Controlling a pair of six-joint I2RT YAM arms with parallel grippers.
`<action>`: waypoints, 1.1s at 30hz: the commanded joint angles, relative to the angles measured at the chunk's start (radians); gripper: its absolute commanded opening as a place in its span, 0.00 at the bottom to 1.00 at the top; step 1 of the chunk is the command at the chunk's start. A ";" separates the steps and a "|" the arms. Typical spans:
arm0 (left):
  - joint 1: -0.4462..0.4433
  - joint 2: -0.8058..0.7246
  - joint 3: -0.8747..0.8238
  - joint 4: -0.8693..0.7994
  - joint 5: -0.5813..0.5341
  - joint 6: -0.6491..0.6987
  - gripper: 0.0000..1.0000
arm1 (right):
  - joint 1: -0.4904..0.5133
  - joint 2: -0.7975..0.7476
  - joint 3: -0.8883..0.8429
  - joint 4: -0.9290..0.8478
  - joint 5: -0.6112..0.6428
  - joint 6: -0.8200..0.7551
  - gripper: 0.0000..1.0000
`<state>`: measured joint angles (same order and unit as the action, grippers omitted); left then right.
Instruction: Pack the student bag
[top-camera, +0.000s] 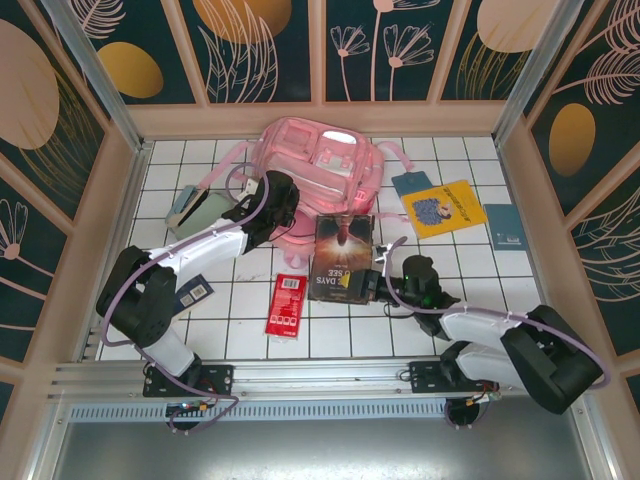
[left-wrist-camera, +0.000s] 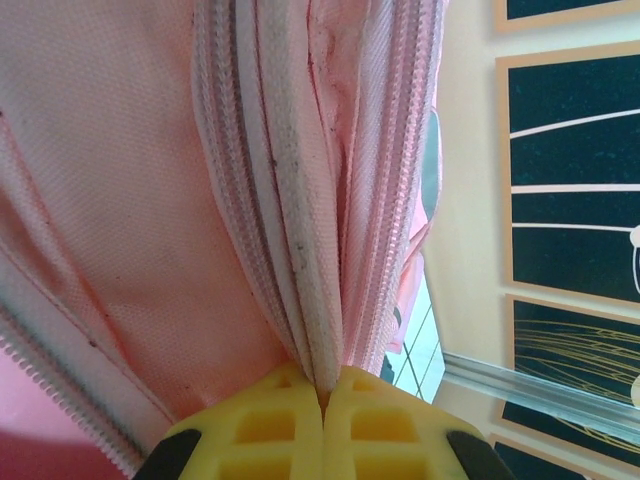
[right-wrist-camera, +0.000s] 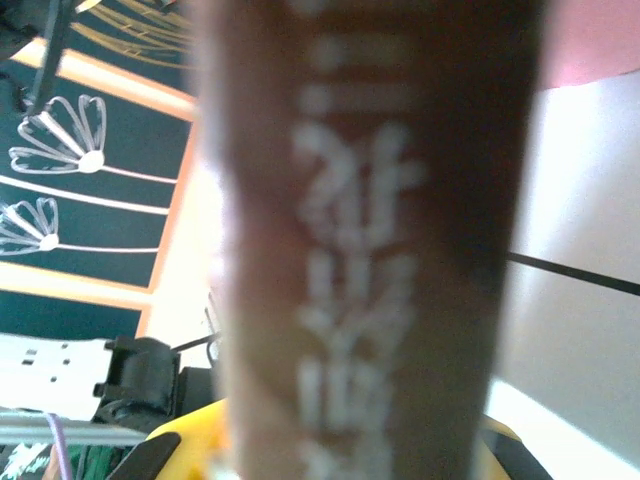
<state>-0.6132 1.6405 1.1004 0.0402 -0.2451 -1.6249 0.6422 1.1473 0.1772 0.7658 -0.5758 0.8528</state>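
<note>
The student bag (top-camera: 325, 160) lies at the far middle of the white tiled table (top-camera: 240, 330), pink front facing up. The left gripper (top-camera: 287, 213) reaches to the bag's near-left edge. In the left wrist view its yellow fingers (left-wrist-camera: 260, 425) press together on a ridge of pink fabric between two zipper lines, so the jaws are clamped on the bag. Just on the near side of the bag a dark book (top-camera: 340, 255) is held up in the air, its far end touching the pink fabric. The right gripper (top-camera: 371, 285) holds this book at its near-right corner, jaws closed on it. In the right wrist view the book is very close and blurred, with what looks like white lettering on brown. A red packet (top-camera: 288, 304) lies just left of the book, a yellow booklet (top-camera: 446, 207) lies right of the bag, and a mint-green pencil case (top-camera: 197, 210) lies left of it
</note>
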 joint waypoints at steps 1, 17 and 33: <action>0.003 -0.045 0.048 0.117 -0.021 -0.017 0.00 | 0.017 -0.076 0.027 0.010 -0.058 -0.010 0.00; 0.007 0.010 0.131 0.155 0.029 -0.049 0.00 | -0.009 0.247 0.197 0.159 -0.210 0.013 0.00; 0.006 -0.079 0.031 0.235 0.120 -0.038 0.00 | -0.161 0.587 0.369 0.448 -0.262 0.291 0.00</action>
<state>-0.6067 1.6520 1.1393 0.1520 -0.1562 -1.6768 0.5224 1.6978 0.4744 1.0973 -0.8608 1.0752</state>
